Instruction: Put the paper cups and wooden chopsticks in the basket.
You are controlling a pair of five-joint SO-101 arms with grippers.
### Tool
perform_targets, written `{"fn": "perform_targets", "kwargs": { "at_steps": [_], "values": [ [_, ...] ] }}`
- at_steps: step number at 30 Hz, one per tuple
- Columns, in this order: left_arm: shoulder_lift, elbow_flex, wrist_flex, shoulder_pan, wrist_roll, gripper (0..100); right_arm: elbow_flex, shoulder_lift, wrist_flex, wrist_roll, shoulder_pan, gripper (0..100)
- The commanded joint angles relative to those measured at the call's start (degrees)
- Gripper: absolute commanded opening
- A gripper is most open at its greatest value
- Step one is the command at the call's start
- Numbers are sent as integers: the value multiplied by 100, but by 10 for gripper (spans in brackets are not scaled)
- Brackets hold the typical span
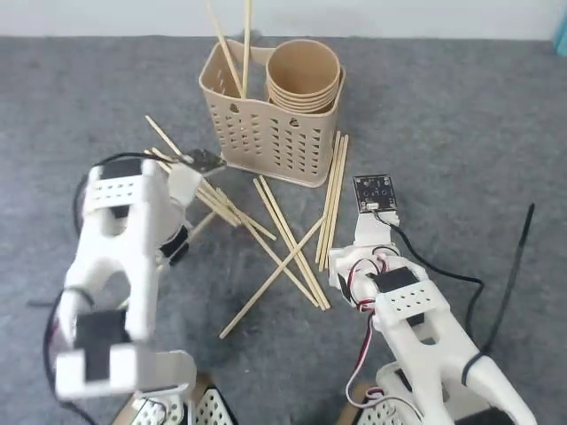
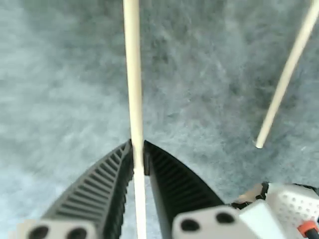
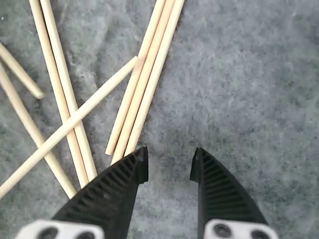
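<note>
A beige basket (image 1: 266, 142) stands at the back of the grey carpet, holding a stack of paper cups (image 1: 304, 71) and two upright chopsticks (image 1: 245, 44). Several wooden chopsticks (image 1: 283, 243) lie crossed on the carpet in front of it. My left gripper (image 2: 138, 149) is shut on one chopstick (image 2: 132, 74), which runs lengthwise between its fingers; a second chopstick (image 2: 286, 74) lies beyond. My right gripper (image 3: 169, 157) hangs open just above the carpet, one fingertip (image 3: 139, 159) next to the near ends of three parallel chopsticks (image 3: 147, 74).
The left arm (image 1: 120, 230) stands over the chopsticks left of the basket, and the right arm (image 1: 399, 301) sits to the right of the pile. A black cable (image 1: 509, 283) trails at the right. Bare carpet lies on both outer sides.
</note>
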Motion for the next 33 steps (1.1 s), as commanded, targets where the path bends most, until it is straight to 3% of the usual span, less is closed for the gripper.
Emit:
{"fn": "perform_targets", "kwargs": {
  "at_steps": [1, 10, 17, 27, 33],
  "values": [
    [-1679, -92, 299, -9, -26, 12, 0, -215, -127, 79, 84, 154],
    [-3385, -136, 448, -18, 0, 12, 0, -215, -127, 79, 84, 154],
    [-3516, -145, -387, 18, 1327, 12, 0, -198, -127, 79, 84, 154],
    [-3525, -295, -2646, 88, 3921, 12, 0, -198, -127, 79, 84, 154],
    [-3481, -242, -4607, 132, 4413, 12, 0, -189, -127, 79, 92, 154]
  ]
}}
